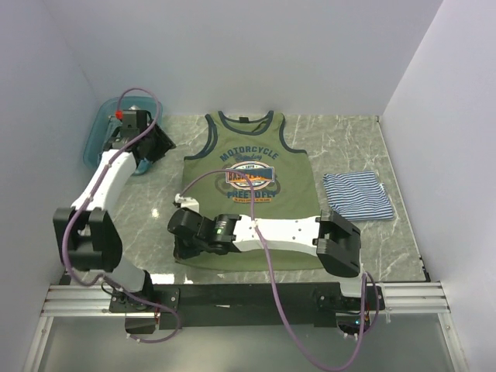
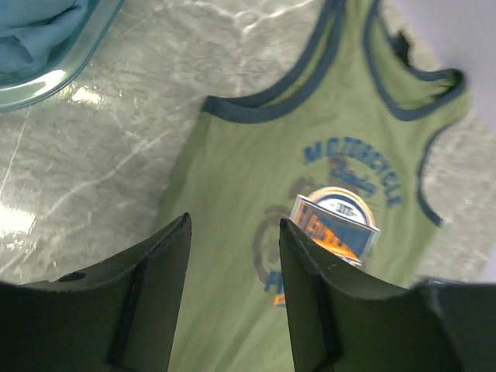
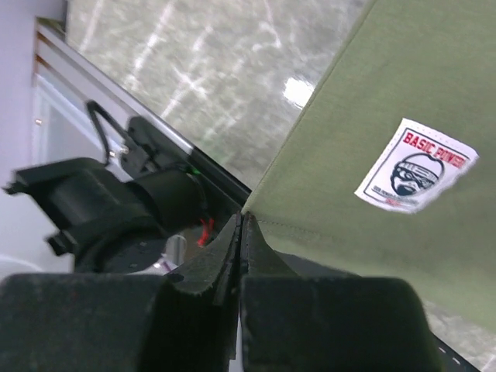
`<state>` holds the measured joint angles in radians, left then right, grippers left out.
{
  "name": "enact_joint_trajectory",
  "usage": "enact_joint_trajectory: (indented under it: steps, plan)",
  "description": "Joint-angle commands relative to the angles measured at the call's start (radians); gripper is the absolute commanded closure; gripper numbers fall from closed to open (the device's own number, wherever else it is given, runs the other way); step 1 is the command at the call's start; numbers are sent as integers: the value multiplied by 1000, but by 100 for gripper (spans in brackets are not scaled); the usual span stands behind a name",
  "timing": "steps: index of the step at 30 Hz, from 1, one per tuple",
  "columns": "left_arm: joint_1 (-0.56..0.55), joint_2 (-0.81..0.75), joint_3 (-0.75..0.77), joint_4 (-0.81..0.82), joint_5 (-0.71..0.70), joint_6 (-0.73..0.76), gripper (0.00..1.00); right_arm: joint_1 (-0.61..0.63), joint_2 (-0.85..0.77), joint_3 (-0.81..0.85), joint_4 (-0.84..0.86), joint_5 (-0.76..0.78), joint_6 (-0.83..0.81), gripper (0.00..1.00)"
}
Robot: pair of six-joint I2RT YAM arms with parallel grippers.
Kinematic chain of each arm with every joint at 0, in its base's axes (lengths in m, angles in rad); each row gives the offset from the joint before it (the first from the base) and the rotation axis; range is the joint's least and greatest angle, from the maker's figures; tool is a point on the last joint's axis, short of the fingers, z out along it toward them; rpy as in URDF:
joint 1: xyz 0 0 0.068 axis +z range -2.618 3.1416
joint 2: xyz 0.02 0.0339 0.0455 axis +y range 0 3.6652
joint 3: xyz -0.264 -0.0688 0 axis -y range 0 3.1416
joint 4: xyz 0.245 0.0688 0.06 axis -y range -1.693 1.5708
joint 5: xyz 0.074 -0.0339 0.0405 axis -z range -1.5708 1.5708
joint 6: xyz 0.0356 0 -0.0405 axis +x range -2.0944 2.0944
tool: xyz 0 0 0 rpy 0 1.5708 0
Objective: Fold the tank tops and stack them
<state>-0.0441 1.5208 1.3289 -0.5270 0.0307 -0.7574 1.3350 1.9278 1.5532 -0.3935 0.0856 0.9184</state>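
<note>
R end effector [image 3: 240,226] pinches olive tank top [image 3: 364,93] (hem corner).

Olive tank top [image 1: 248,203]: navy trim, blue lettering. Striped tank top [image 1: 358,195]: navy-and-white. Surface [image 1: 341,139] grey marbled, basin [image 1: 93,139] translucent teal.

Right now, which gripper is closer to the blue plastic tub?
Left. The left gripper hangs open beside the tub. The right gripper is far off, pinching the green tank top's bottom corner.
</note>
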Motion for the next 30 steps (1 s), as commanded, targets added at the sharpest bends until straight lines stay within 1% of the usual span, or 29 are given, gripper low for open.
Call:
enact_joint_trajectory:
  steps: [1,7,11,17,19,23,28,30]
  plan:
    - [3,74,13,81,-12,38,46,-10,-47,-33,41,-26,-4,100]
    - [1,248,47,128,-11,75,48,-16,-62,-107,71,-38,25,100]
    - [1,363,99,153,-2,95,49,-25,-73,-142,87,-41,36,100]
    - [1,436,112,232,43,122,49,-33,-78,-163,81,-32,42,100]
    - [1,455,122,258,69,133,51,-34,-75,-163,76,-30,43,100]
    - [0,510,148,263,77,144,53,-34,-75,-168,74,-26,45,100]
    - [0,568,176,257,75,147,60,-34,-69,-163,68,-24,46,100]
    - [-2,579,179,262,77,145,61,-33,-72,-166,67,-18,48,100]
